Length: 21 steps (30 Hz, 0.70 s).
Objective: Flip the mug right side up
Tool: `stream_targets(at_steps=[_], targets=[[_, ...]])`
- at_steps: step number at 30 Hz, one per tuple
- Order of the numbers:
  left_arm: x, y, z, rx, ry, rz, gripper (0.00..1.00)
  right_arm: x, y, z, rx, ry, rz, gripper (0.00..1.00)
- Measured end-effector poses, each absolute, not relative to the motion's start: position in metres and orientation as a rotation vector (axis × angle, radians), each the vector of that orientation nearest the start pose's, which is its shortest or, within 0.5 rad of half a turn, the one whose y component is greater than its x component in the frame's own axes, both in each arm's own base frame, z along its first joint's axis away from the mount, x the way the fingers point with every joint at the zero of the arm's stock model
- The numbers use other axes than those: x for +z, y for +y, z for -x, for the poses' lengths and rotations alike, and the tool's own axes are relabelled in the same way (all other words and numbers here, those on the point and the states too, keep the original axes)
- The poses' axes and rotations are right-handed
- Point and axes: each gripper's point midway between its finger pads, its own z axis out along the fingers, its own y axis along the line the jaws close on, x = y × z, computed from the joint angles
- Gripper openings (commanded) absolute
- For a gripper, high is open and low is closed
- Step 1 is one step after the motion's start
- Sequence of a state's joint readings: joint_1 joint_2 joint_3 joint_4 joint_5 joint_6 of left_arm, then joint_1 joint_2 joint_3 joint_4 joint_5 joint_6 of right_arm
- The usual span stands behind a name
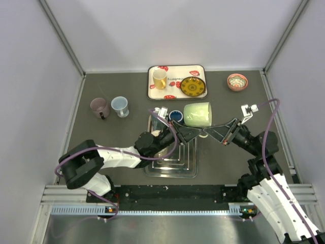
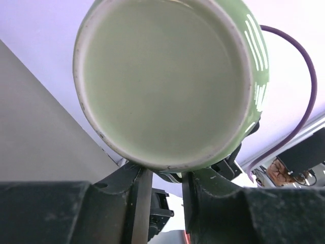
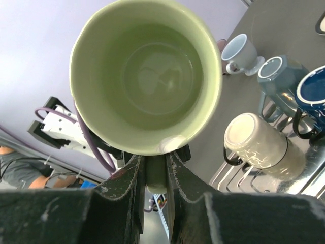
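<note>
The pale green mug (image 1: pixel 198 114) hangs on its side above the table, between the two arms. My right gripper (image 1: pixel 209 133) is shut on its handle (image 3: pixel 156 178), and the right wrist view looks into the mug's (image 3: pixel 147 71) open mouth. From the left, my left gripper (image 1: pixel 199 133) reaches to the front side of the mug. The left wrist view faces the mug's flat base (image 2: pixel 162 81). There the left gripper (image 2: pixel 165 175) has its jaws a narrow gap apart just below the base rim. A sliver of green shows past that gap; the fingertips are partly hidden by the mug.
A metal dish rack (image 1: pixel 172 162) lies under the arms, with a white mug (image 3: pixel 259 145) and a blue cup (image 1: pixel 175 116) on it. At the back stand a tray (image 1: pixel 152 94) with a yellow mug (image 1: pixel 159 79) and a plate (image 1: pixel 193 87), and a pink bowl (image 1: pixel 237 81). A mauve mug (image 1: pixel 100 108) and a light blue cup (image 1: pixel 120 106) stand on the left.
</note>
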<state>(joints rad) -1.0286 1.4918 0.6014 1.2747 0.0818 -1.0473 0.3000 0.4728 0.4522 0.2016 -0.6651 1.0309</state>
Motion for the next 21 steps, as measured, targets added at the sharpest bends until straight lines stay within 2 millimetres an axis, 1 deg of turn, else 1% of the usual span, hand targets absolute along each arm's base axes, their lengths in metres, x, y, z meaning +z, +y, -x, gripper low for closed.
stream_targets(at_steps=[1,2,3,6,8,9,11,12,15,21], targets=[[0.299,-0.399,-0.181,-1.843,1.412,-0.074,0.32,0.303,0.196,-0.171,1.523,1.619,0.053,0.0],[0.3,-0.399,-0.179,-1.848,1.409,-0.077,0.38,0.304,0.197,-0.169,1.528,1.613,0.063,0.0],[0.301,-0.398,-0.178,-1.853,1.406,-0.084,0.41,0.306,0.197,-0.168,1.532,1.608,0.071,0.0],[0.304,-0.399,-0.176,-1.853,1.401,-0.108,0.44,0.305,0.197,-0.165,1.545,1.608,0.074,0.0],[0.302,-0.399,-0.176,-1.85,1.412,-0.114,0.32,0.304,0.197,-0.165,1.548,1.611,0.072,0.0],[0.301,-0.399,-0.177,-1.849,1.415,-0.115,0.19,0.303,0.197,-0.165,1.549,1.613,0.069,0.0],[0.302,-0.399,-0.178,-1.859,1.419,-0.104,0.04,0.303,0.197,-0.165,1.546,1.613,0.069,0.0],[0.306,-0.398,-0.177,-1.877,1.407,-0.099,0.0,0.302,0.197,-0.166,1.54,1.61,0.076,0.0],[0.317,-0.398,-0.176,-1.91,1.388,-0.09,0.0,0.307,0.196,-0.166,1.526,1.572,0.103,0.0],[0.317,-0.398,-0.175,-1.928,1.395,-0.1,0.0,0.307,0.196,-0.164,1.525,1.571,0.113,0.0]])
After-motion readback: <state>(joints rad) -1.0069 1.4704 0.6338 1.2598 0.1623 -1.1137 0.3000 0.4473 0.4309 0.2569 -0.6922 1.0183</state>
